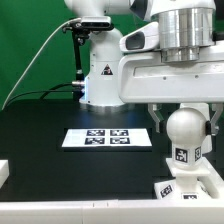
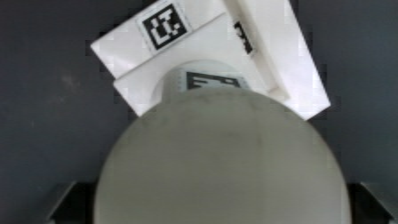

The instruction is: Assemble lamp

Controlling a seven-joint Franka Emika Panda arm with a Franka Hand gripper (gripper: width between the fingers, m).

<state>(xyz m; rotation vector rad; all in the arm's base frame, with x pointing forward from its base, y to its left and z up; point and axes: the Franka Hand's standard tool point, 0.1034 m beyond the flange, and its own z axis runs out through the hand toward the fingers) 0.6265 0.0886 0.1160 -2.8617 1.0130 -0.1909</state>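
The gripper [image 1: 183, 143] clamps the bulb [image 1: 183, 126] by its round head between both fingers, stem already in the socket of the square base [image 1: 186, 186]. Best to keep the stem upright and turn it gently.

Clearance check: table, front right corner crowded

The dark table [image 1: 45, 150] lies open and flat across the exterior view's left and middle. Only the marker board [image 1: 107, 138] lies there, thin and flat on the surface. A white block [image 1: 3, 172] sits at the far left edge. The arm's pedestal [image 1: 100, 75] blocks the back centre. At the exterior view's right, the gripper [image 1: 186, 127], clasped around the bulb [image 1: 184, 140], fills the space over the base [image 1: 190, 188]. In the wrist view the bulb leaves much of the base visible: bulb already seated, no way further down
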